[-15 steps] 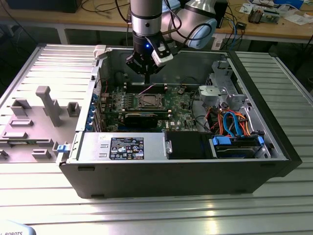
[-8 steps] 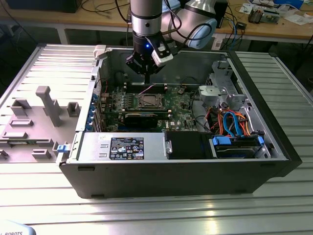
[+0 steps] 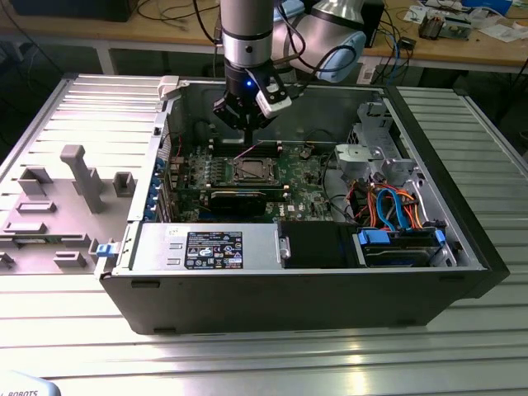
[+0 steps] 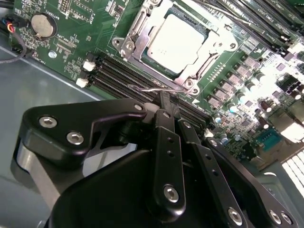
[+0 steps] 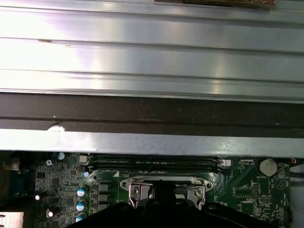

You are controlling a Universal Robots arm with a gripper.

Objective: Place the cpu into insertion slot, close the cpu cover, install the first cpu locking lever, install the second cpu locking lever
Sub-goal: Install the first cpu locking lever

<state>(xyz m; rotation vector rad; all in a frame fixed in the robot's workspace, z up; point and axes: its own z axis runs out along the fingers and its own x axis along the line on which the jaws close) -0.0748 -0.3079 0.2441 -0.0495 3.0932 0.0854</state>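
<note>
One arm is seen, with one hand (image 3: 246,124) hanging inside the open computer case (image 3: 462,247), just above the case's far wall side of the motherboard (image 3: 305,177). In the second wrist view the hand (image 4: 166,102) is fully shut, fingertips (image 4: 165,100) drawn together at a thin wire lever (image 4: 147,89); whether the lever is actually pinched cannot be told.

One cpu (image 4: 175,42) is counted, lying flat in the one insertion slot (image 4: 192,80), dull silver top facing up. One cpu cover (image 4: 130,40), a silver frame, is seen lying around the chip's edges. In the exterior view the socket (image 3: 250,171) sits near the middle of the motherboard, straight below the hand.

Relative to the socket: black memory slots (image 4: 114,78) run just beside it, between it and the hand; one coin cell battery (image 4: 42,25) lies well apart. A second row of long slots (image 4: 266,21) runs along the socket's opposite edge.

Open room: space directly over the socket is clear apart from the hand; the case's far wall (image 5: 152,140) stands close behind the socket. Drive bay with blue and orange cables (image 3: 396,206) is packed toward the exterior view's right. One grey fixture tray (image 3: 58,206) rests on the ribbed metal surface (image 3: 264,355) outside the case, at the exterior view's left.
</note>
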